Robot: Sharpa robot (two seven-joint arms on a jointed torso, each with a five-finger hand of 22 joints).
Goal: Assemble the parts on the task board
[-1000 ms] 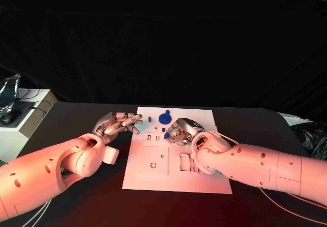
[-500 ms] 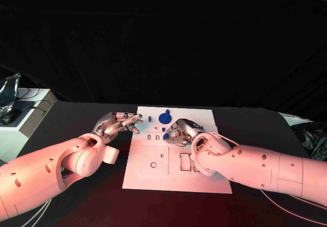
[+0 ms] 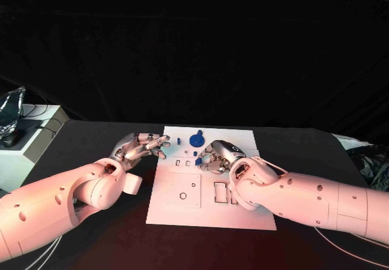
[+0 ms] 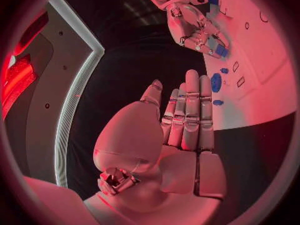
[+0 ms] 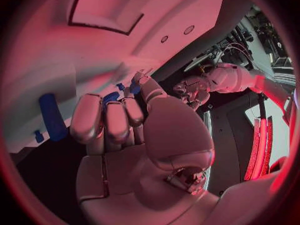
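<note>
The white task board (image 3: 209,209) lies in the middle of the black table. My right hand (image 3: 217,156) hovers over its far half with the fingers curled and pinches a small blue part (image 3: 198,161), which is also seen in the left wrist view (image 4: 220,50) and the right wrist view (image 5: 133,88). A round blue part (image 3: 196,139) stands near the board's far edge, with two tiny blue parts (image 3: 188,151) just before it. My left hand (image 3: 142,147) floats beside the board's left edge, fingers apart and holding nothing. In its wrist view the left hand (image 4: 184,117) lies flat and empty.
The near half of the board has a square plate with a hole (image 3: 184,191) and rectangular slots (image 3: 220,192). A long blue bar (image 5: 51,116) lies on the board close to my right hand's fingers. A pale box with cables (image 3: 28,140) stands at the table's left.
My right hand has shifted only slightly over the board with the small blue part still pinched. The left hand has stayed where it was.
</note>
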